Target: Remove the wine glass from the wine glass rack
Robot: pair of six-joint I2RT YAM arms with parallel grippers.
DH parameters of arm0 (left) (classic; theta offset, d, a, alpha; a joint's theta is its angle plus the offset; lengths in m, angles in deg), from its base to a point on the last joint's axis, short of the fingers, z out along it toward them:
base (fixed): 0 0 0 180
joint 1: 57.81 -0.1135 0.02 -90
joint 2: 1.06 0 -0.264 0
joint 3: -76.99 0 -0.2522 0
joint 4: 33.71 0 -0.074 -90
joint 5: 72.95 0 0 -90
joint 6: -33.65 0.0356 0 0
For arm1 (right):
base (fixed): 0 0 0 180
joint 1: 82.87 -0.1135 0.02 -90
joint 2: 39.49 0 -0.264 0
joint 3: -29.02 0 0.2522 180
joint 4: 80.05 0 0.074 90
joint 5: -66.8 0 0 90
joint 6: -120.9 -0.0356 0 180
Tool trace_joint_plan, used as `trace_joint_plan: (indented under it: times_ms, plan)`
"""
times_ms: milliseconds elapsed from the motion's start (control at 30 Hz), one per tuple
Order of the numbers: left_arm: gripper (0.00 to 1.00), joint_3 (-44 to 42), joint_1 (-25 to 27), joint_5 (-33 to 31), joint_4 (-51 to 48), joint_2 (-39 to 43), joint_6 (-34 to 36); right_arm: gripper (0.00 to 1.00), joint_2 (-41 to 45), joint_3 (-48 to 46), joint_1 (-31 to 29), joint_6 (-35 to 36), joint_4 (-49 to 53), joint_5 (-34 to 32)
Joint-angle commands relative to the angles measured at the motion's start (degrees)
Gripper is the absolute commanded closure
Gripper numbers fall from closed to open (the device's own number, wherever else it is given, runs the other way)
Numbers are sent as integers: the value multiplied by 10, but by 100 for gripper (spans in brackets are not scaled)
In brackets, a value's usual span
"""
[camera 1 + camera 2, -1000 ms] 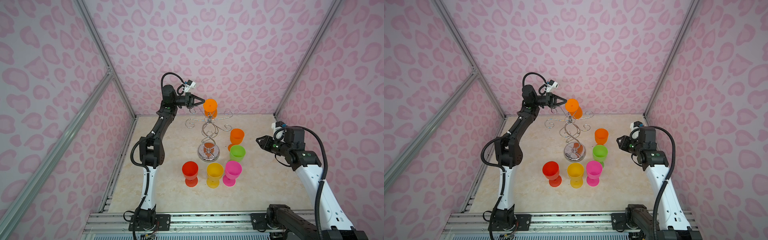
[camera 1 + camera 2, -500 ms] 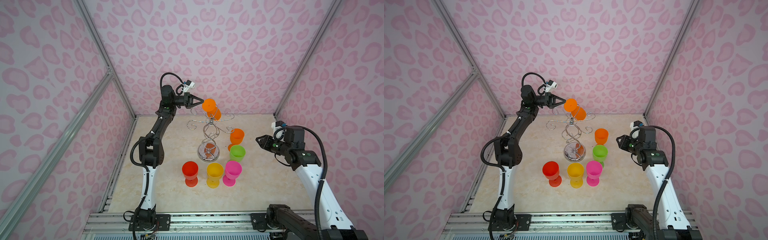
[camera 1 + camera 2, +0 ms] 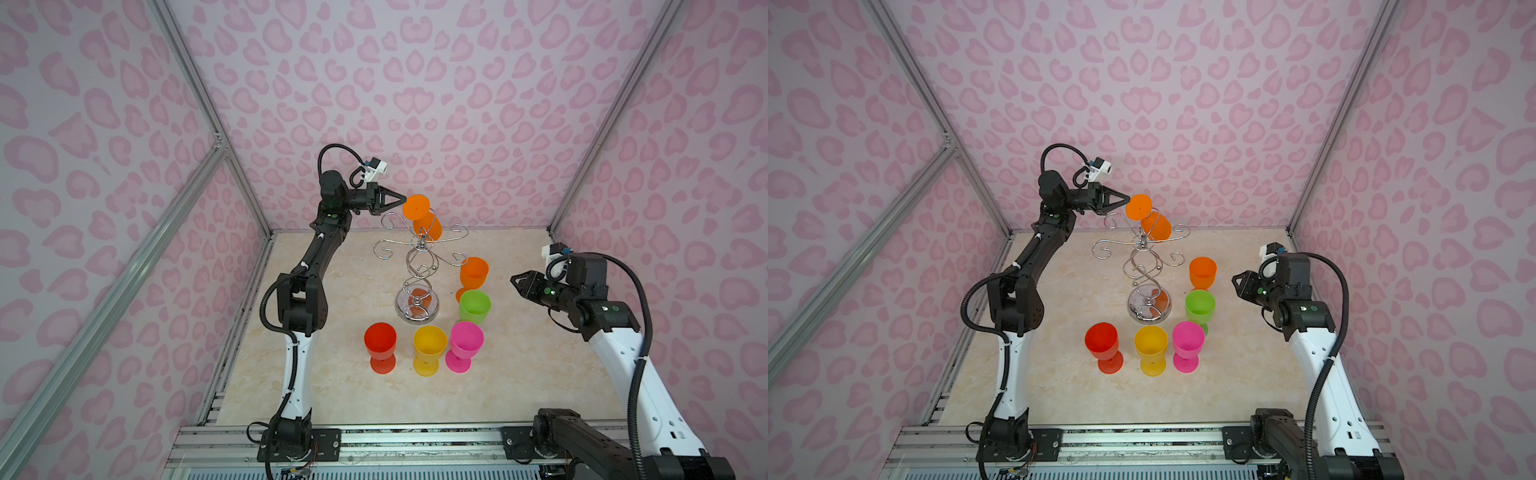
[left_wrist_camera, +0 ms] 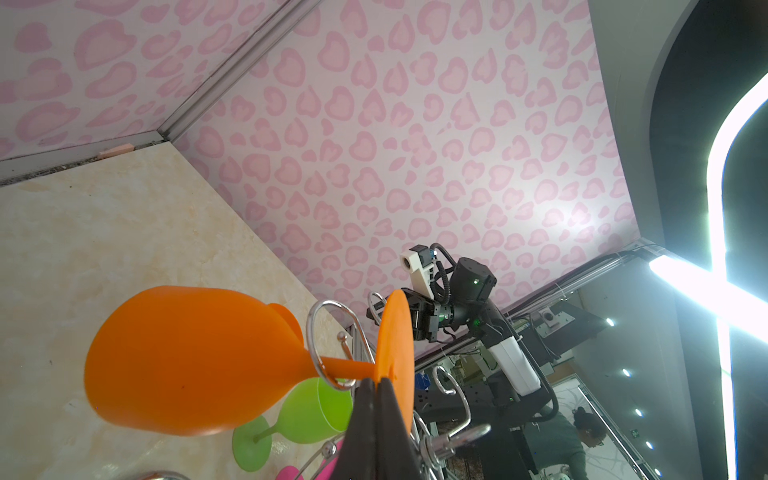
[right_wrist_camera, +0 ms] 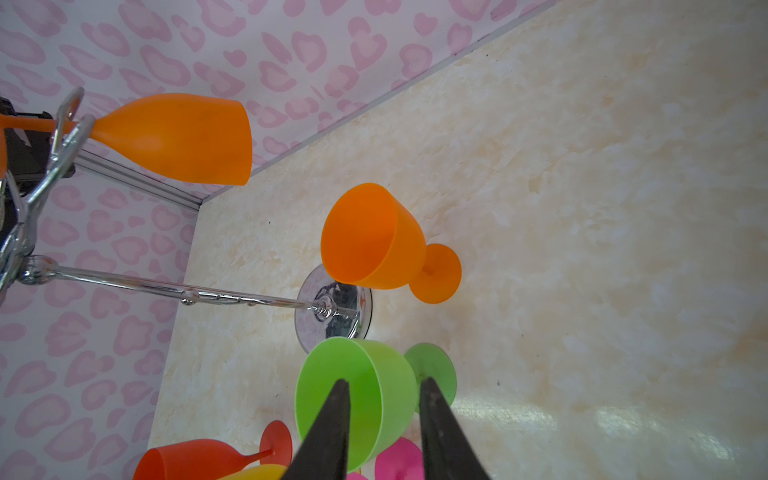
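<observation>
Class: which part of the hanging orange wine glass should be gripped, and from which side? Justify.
Grip the foot disc edgewise from the left arm's side. The wine glass hangs tilted, stem threaded through a rack hook; only the foot projects clear. The left end effector pinches it there.

The right claw [image 5: 384, 382] held its two black fingers parted and empty, in front of a green wine glass [image 5: 357, 399] standing on the marbled desk [image 5: 582, 208]. Beyond stood the chrome wine glass rack [image 5: 166, 286], with an orange wine glass [image 5: 178, 137] hanging by its stem from a hook arm. A second orange glass [image 5: 365, 237] stood just beside the base, while a red glass [image 5: 195, 457], a yellow glass [image 5: 257, 471] and a pink glass [image 5: 399, 461] were partly cut off.
</observation>
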Motion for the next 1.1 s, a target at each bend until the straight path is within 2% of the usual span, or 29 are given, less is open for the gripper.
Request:
trace_joint_plan:
  times_ms: [0, 600, 1067]
  plan:
    - [99, 0, 0, -8, 44, 11, -18, 70, 2, -5, 0, 1, -11, 3]
    - [98, -1, 5, -32, 128, 14, -113, 70, 14, -24, 7, -1, -18, 7]
    - [98, 1, 12, -28, 128, 8, -111, 70, 12, -31, 9, -3, -22, 10]
